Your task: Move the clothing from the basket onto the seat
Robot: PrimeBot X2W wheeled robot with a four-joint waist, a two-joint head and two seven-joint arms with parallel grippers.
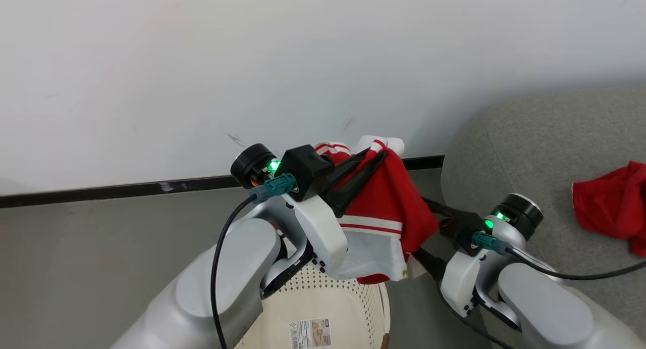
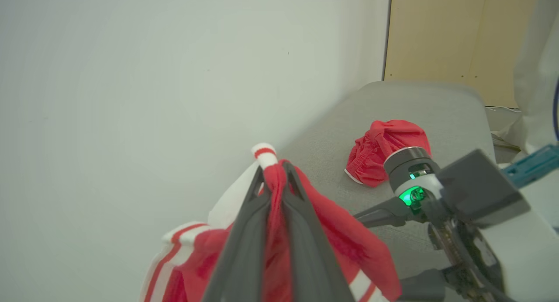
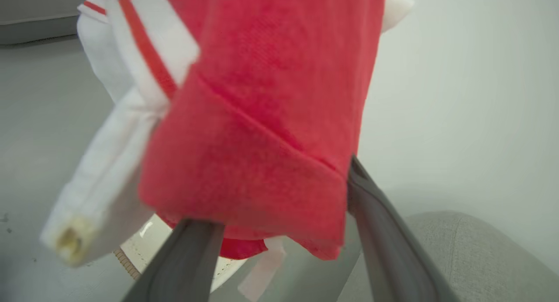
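Clothing (image 1: 388, 202), a red piece with white striped panels, hangs at the head view's centre, clamped in the left gripper (image 1: 376, 159) above the basket (image 1: 353, 298) at 6 o'clock. The right gripper (image 1: 419, 227) stands spread wide at its 4 o'clock side. A second red piece (image 1: 613, 202) lies on the seat (image 1: 530, 147) at 3 o'clock. So one piece looks delivered and one lifted but not yet carried across. The arm hides part of the basket, so more may remain. A paper label (image 1: 309, 333) on the basket's bottom carries a barcode, its print too small to read.

Left wrist view: the fingers pinch a red fold at 6 o'clock, with the seat at 2 o'clock.

Right wrist view: the spread fingers flank the hanging hem, and contact cannot be told. No lettering shows.
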